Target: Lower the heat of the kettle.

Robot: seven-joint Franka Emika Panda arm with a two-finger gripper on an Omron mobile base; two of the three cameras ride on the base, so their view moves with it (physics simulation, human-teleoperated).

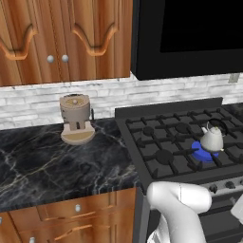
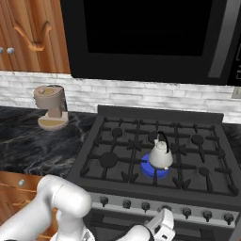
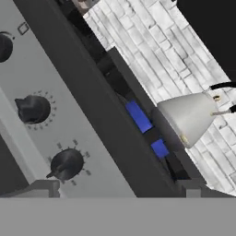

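Note:
The small silvery-white kettle point(image 1: 211, 139) point(image 2: 160, 154) point(image 3: 189, 116) with a dark arched handle stands on a front burner of the stove, over a blue flame point(image 2: 155, 169) point(image 3: 138, 116). My gripper point(image 2: 163, 227) point(image 3: 117, 190) hangs low in front of the stove's control panel, below and in front of the kettle. It is open, its two fingertips point(image 3: 44, 188) far apart with nothing between them. Dark knobs point(image 3: 67, 163) point(image 3: 32, 109) on the grey panel lie just ahead of the fingers; the nearest is close to the left fingertip, apart from it.
A row of knobs point(image 2: 165, 208) runs along the stove front. A beige coffee machine point(image 1: 76, 117) point(image 2: 51, 106) stands on the dark marble counter point(image 1: 47, 161) left of the stove. A black microwave point(image 2: 146, 37) hangs above, with wooden cabinets point(image 1: 61, 38) beside it.

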